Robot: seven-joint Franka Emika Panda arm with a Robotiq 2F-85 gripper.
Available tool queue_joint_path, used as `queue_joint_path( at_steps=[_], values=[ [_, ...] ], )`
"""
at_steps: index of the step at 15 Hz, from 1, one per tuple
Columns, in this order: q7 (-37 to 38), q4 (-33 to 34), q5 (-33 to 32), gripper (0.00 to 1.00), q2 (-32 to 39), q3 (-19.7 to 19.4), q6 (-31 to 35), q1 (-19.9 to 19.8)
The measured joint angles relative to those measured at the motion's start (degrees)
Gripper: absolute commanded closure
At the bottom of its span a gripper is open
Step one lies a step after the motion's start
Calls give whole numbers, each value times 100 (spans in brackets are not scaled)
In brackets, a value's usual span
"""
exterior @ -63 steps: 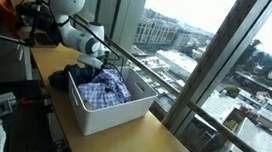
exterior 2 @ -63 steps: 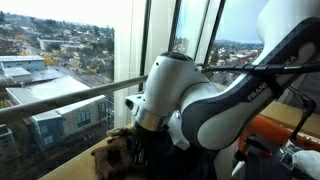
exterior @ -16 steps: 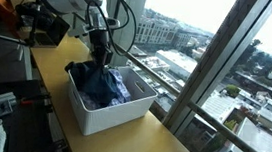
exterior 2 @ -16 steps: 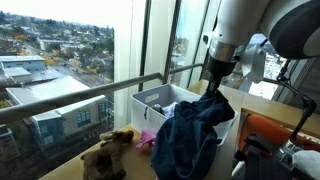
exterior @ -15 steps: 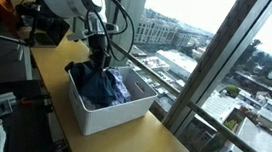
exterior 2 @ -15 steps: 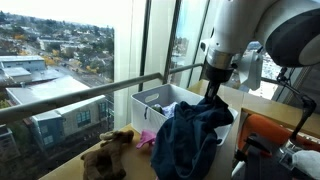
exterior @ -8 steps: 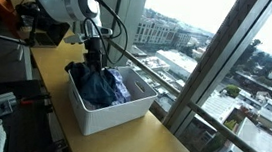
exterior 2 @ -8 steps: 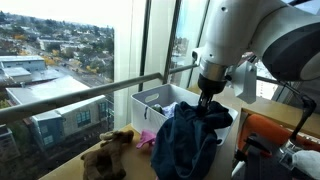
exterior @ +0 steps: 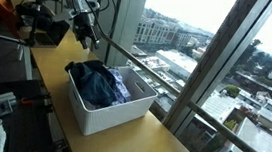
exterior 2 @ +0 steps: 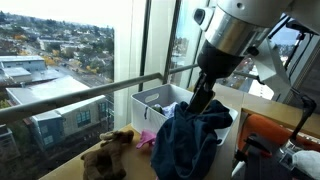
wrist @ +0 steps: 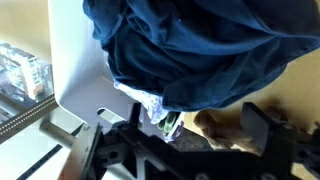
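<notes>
Jaws spread empty above the blue garment (exterior: 97, 82) heaped partly in the white bin (exterior: 112, 116), plush toy (exterior 2: 108, 148) alongside.

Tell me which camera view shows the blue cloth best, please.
An exterior view: the cloth lies uncovered, partly in the bin and partly over its edge. In an exterior view the cloth looks bigger, but the arm crosses its top. The wrist view shows only a close part of the cloth, cut by the frame.
</notes>
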Motion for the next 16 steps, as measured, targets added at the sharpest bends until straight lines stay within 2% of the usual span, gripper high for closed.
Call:
queue_joint_path(
  at_steps=[3, 7, 12, 16],
  values=[
    [12, 89, -16, 0, 112, 209, 83, 157],
    [-254, 259, -144, 0, 715, 270, 467, 294],
    [-2011, 568, 116, 0, 1434, 300, 830, 77],
    [-3716, 677, 549, 0, 1686, 697, 1070, -693]
  ],
)
